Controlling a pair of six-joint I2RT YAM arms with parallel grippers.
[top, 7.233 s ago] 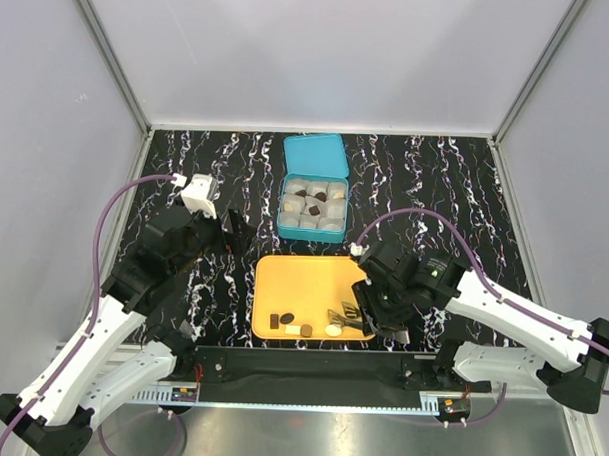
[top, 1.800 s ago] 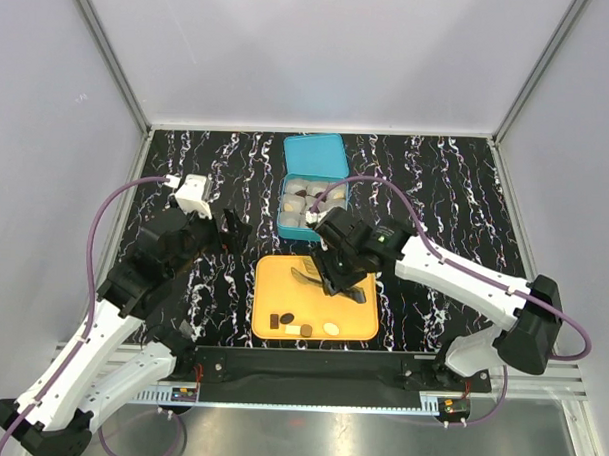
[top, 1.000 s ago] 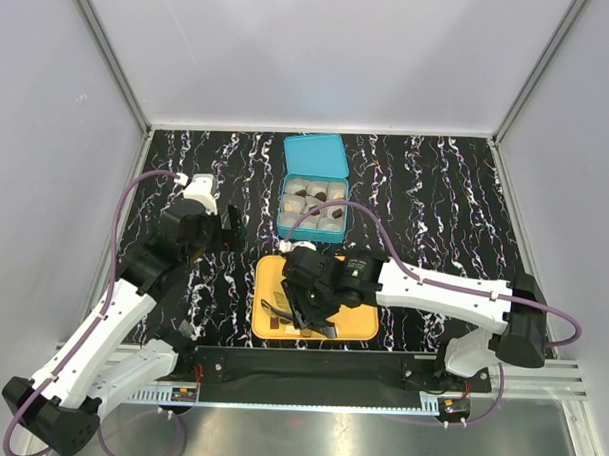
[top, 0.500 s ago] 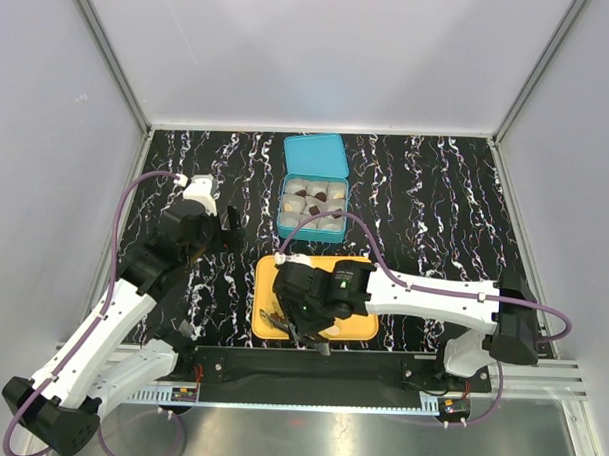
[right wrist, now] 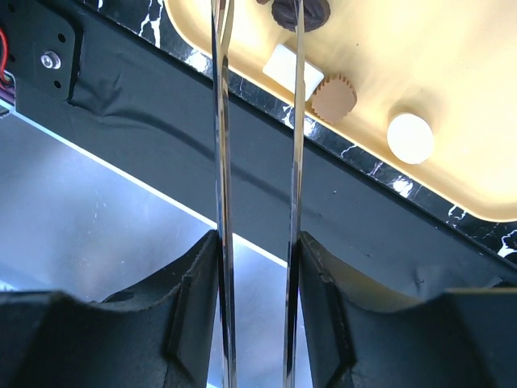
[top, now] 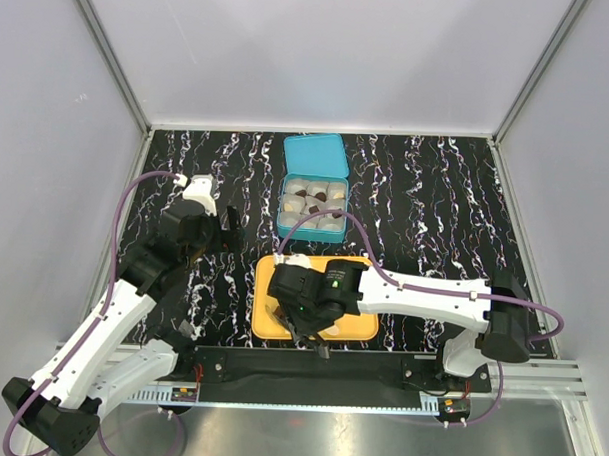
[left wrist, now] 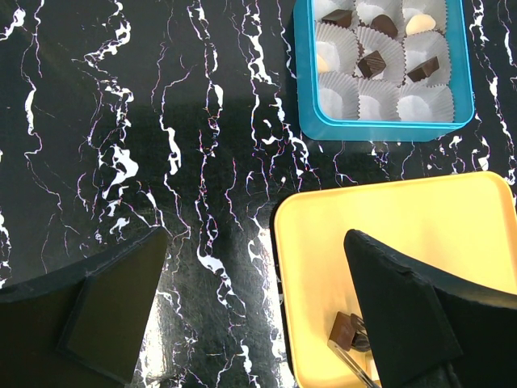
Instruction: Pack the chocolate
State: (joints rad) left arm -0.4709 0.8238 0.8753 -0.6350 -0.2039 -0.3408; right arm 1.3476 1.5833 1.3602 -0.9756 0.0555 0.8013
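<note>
Top view: L claw (top: 229, 228) spread wide, empty, over worktop (top: 436, 193) left of teal box (top: 315, 156). Box open, paper cups (top: 310, 220) inside, several w/ choc pieces (top: 323, 197). R arm (top: 422, 292) reaches across orange tray (top: 355, 266); R claw (top: 313, 336) at tray's near edge, arm hides most of tray. L wrist view: claw fingers (left wrist: 105, 315) far apart, nothing betw. them. Box has dark + cream pieces in six cups; the three cups nearest tray are empty. Dark square choc (left wrist: 345, 329) lies on tray near its front-left corner, tweezers tip (left wrist: 354, 356) just beside it. R wrist view: R claw (right wrist: 257, 242) clenched on tweezers (right wrist: 220, 121), blades apart, tips cut off at top of frame. On tray along near edge: dark round choc (right wrist: 311, 10) behind one blade, white bar (right wrist: 292, 71), ridged tan round (right wrist: 334, 97) just beside bar, white round (right wrist: 409, 137) apart to the side.
</note>
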